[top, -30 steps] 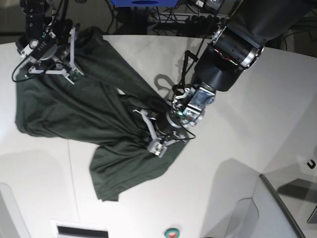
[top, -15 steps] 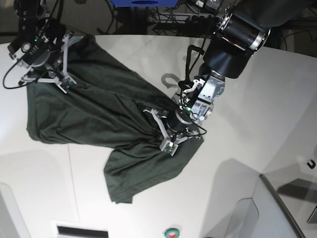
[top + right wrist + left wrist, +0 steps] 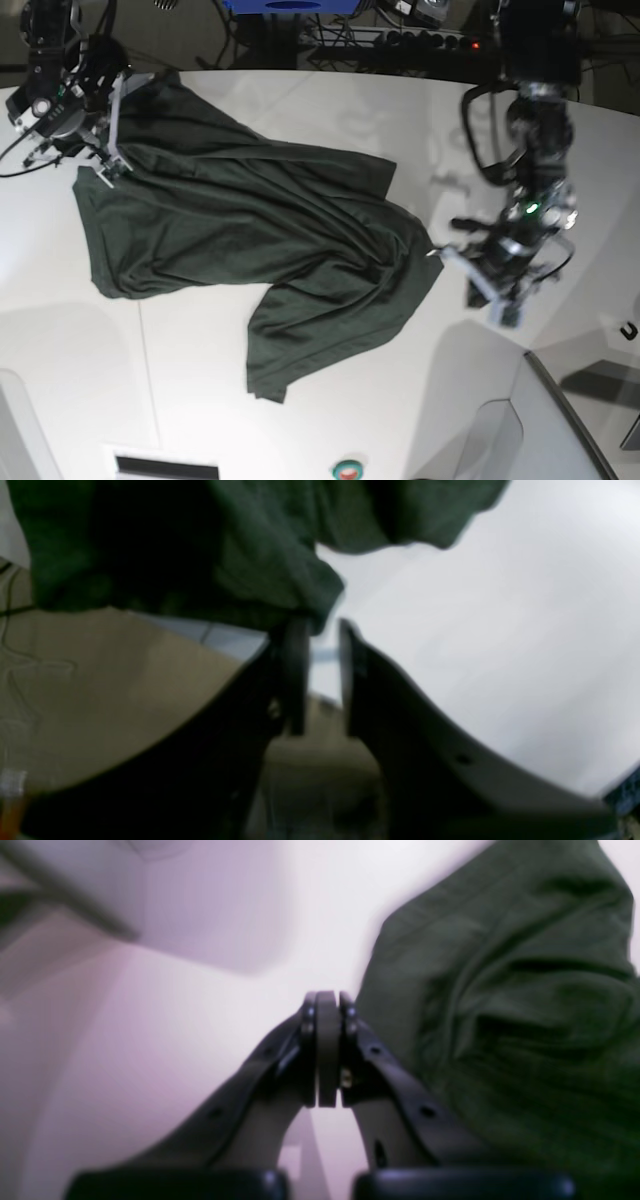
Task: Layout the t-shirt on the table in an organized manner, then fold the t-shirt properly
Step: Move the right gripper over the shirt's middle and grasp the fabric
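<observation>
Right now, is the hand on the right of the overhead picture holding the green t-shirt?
No: the left hand is shut on nothing, off to the side of the t-shirt over bare table.

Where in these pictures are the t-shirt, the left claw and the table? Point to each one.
t-shirt [image 3: 230,215]: base view, middle of the spread green cloth.
left claw [image 3: 327,1000]: left wrist view, tips of the shut fingers, beside the cloth.
table [image 3: 330,430]: base view, bare white top near the front edge.
</observation>
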`<act>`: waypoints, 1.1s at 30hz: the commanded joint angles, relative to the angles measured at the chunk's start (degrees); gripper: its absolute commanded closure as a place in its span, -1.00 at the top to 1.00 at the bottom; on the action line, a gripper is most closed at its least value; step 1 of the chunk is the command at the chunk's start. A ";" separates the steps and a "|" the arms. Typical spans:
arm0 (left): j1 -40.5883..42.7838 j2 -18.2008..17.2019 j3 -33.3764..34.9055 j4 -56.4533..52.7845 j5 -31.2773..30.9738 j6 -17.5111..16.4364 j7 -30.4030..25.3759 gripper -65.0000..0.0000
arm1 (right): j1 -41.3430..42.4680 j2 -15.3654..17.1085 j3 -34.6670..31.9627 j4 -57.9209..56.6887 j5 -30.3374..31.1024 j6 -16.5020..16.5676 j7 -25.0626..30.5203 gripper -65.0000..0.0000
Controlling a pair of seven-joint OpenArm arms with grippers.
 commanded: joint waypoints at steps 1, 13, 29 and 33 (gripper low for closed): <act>2.39 -0.68 -3.48 1.75 0.10 -1.40 0.58 -1.00 | -0.46 -0.70 0.21 2.72 -0.20 -0.14 0.39 -0.38; 15.93 -0.59 -35.39 7.38 0.10 -18.10 0.49 -1.00 | -0.02 -3.07 -21.68 5.88 -0.38 -0.14 3.29 -0.13; 22.17 -0.33 -48.58 6.76 0.10 -19.95 0.40 -1.00 | 12.46 -9.67 -43.04 -13.37 -0.38 -5.37 8.12 -0.16; 22.17 0.72 -48.58 6.76 0.10 -19.95 0.40 -1.00 | 14.31 -11.86 -43.04 -17.42 -0.38 -5.37 9.79 -0.33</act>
